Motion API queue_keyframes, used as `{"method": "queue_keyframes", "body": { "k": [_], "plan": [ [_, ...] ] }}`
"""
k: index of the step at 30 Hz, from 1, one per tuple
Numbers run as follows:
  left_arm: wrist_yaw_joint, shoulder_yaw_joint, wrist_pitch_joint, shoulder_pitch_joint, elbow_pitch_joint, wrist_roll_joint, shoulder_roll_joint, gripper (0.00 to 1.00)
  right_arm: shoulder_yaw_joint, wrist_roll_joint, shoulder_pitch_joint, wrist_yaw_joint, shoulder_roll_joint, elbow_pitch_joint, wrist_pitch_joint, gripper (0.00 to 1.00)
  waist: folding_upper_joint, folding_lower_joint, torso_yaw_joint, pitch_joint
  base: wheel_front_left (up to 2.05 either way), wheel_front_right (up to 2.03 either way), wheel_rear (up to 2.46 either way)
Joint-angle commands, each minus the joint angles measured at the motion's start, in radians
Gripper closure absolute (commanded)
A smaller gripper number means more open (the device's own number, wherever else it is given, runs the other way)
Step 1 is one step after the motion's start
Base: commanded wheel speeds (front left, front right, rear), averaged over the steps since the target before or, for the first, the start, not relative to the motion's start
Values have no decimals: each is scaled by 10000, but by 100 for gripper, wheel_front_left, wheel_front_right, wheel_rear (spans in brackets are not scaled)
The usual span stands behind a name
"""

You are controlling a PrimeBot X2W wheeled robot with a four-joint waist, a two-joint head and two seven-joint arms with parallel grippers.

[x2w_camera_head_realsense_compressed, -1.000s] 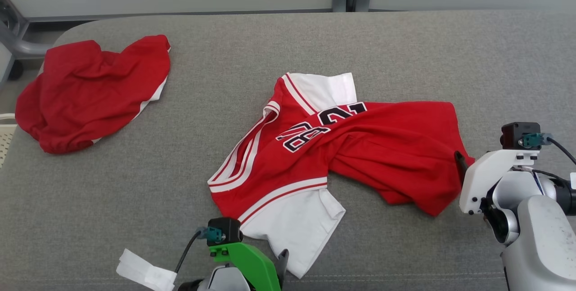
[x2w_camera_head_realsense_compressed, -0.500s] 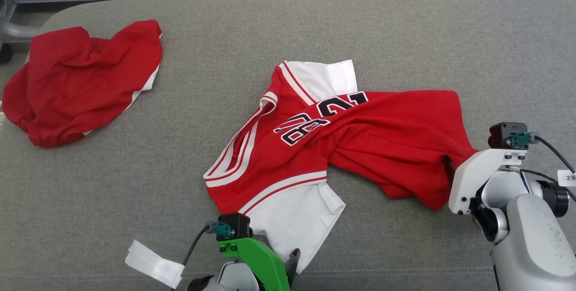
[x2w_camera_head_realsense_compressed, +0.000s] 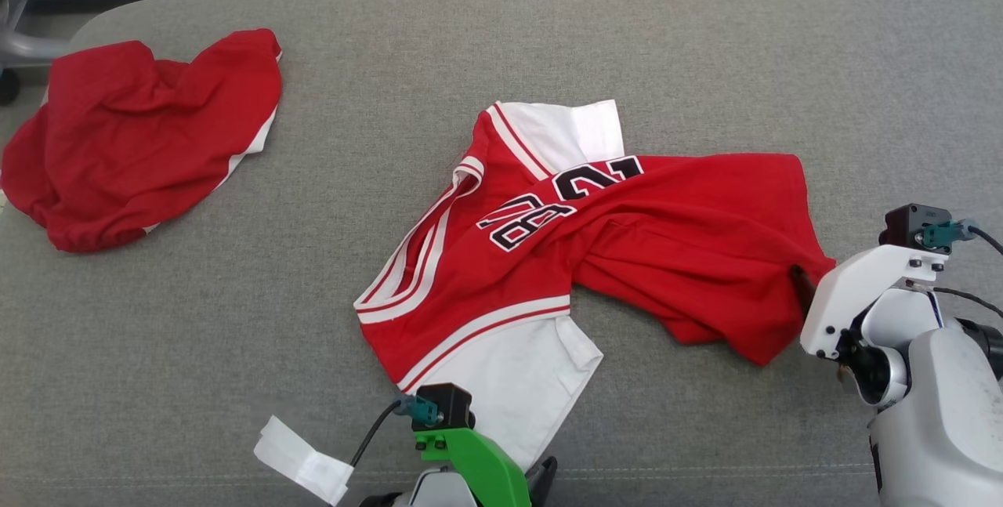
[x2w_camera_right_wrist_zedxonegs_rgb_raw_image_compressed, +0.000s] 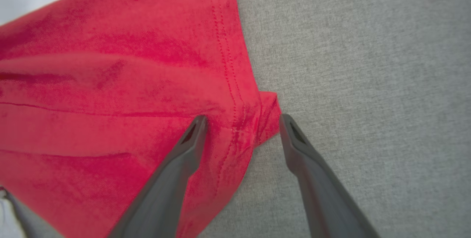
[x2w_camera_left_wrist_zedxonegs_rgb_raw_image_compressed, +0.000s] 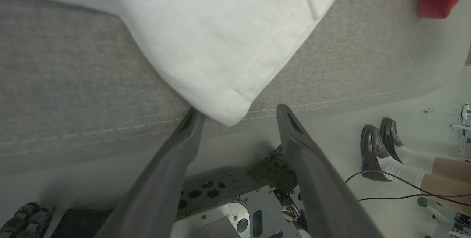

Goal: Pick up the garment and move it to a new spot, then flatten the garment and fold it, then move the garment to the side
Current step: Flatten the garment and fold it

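On the grey worktop [x2w_camera_head_realsense_compressed: 235,350], head view: the garment [x2w_camera_head_realsense_compressed: 595,256], a red jersey with white sleeves and black numerals, lies crumpled at centre, its body twisted toward 3 o'clock. A second red garment [x2w_camera_head_realsense_compressed: 141,146] lies well apart at 10 o'clock.

Left wrist view: the left hand [x2w_camera_left_wrist_zedxonegs_rgb_raw_image_compressed: 238,113] has its fingers apart and nothing clamped. They flank the white sleeve corner at the worktop's edge. A person's shoes [x2w_camera_left_wrist_zedxonegs_rgb_raw_image_compressed: 379,144] stand on the floor at 4 o'clock.

Right wrist view: the right hand [x2w_camera_right_wrist_zedxonegs_rgb_raw_image_compressed: 243,119] is spread, one finger over red cloth, the other over bare worktop, with the hem corner between them.
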Motion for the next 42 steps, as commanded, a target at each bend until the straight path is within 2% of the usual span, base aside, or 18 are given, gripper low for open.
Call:
{"method": "queue_keyframes", "body": {
  "k": [1, 10, 12, 14, 17, 20, 24, 26, 27, 30, 31, 34, 36, 37, 39, 40, 41, 42],
  "plan": [
    [56, -20, 0, -205, 70, -94, -1, 0, -65, 50, -125, 1, -16, 45, 78, 0, 0, 0, 3, 9, 0, 0, 0],
    [206, -287, 58, -330, -59, -252, -3, 0, -360, 659, -478, 1, 17, 157, 1263, 0, 0, 0, 99, 97, 0, 0, 0],
    [235, -298, 51, -332, -61, -303, -3, 0, -314, 736, -401, 1, 21, 48, 1480, 6, 0, 0, 113, 103, 0, 0, 0],
    [251, -280, -17, -335, -52, -342, -2, 0, -275, 793, -269, 1, 24, -22, 1682, 0, 0, 0, 123, 102, 0, 0, 0],
    [365, -158, -183, -375, 0, -314, 6, 0, -251, 871, -122, 1, 20, -199, 1847, 0, 0, 0, 130, 77, 0, 0, 0],
    [429, -90, -228, -394, 78, -340, 50, 0, -183, 985, 7, 1, 24, -269, 2054, 13, 0, 0, 135, 32, 0, 0, 0],
    [425, -63, -239, -352, 68, -402, 101, 5, -177, 1070, 87, 1, 20, -440, 2058, 18, 0, 0, 127, -24, 0, 0, 0],
    [364, -83, -243, -316, 30, -443, 91, 11, -224, 1081, 101, 1, 22, -506, 2077, 31, 0, 0, 124, -61, 0, 0, 0],
    [355, -103, -244, -304, 15, -451, 87, 9, -254, 1046, 106, 1, 22, -531, 2107, 27, 0, 0, 119, -75, 0, 0, 0],
    [329, -190, -187, -257, 41, -456, 82, 5, -343, 1006, 102, 1, 23, -502, 2161, 37, 0, 0, 106, -100, 0, 0, 0],
    [329, -194, -205, -246, 43, -453, 82, 2, -383, 999, 94, 1, 23, -492, 2138, 51, 0, 0, 102, -101, 0, 0, 0],
    [329, -207, -249, -250, 46, -444, 82, 0, -455, 1029, 57, 1, 24, -456, 2084, 51, 0, 0, 103, -111, 0, 0, 0],
    [326, -201, -261, -265, 39, -446, 92, 4, -492, 1013, 29, 1, 23, -424, 2060, 55, 0, 0, 101, -106, 0, 0, 0],
    [326, -197, -275, -266, 40, -452, 101, 9, -507, 1021, 7, 1, 23, -403, 2038, 60, 0, 0, 99, -100, 0, 0, 0],
    [322, -179, -275, -251, 58, -493, 99, 24, -530, 1044, -57, 1, 25, -335, 1995, 61, 0, 0, 94, -80, 0, 0, 0],
    [315, -184, -258, -247, 78, -513, 96, 44, -535, 1057, -88, 1, 23, -295, 1975, 66, 0, 0, 94, -69, 0, 0, 0],
    [312, -192, -241, -249, 91, -528, 94, 53, -566, 1068, -119, 1, 23, -263, 1928, 70, 0, 0, 95, -58, 0, 0, 0],
    [295, -203, -239, -251, 97, -533, 92, 61, -588, 1049, -147, 1, 23, -220, 1888, 80, 0, 0, 101, -46, 0, 0, 0]
  ]
}}
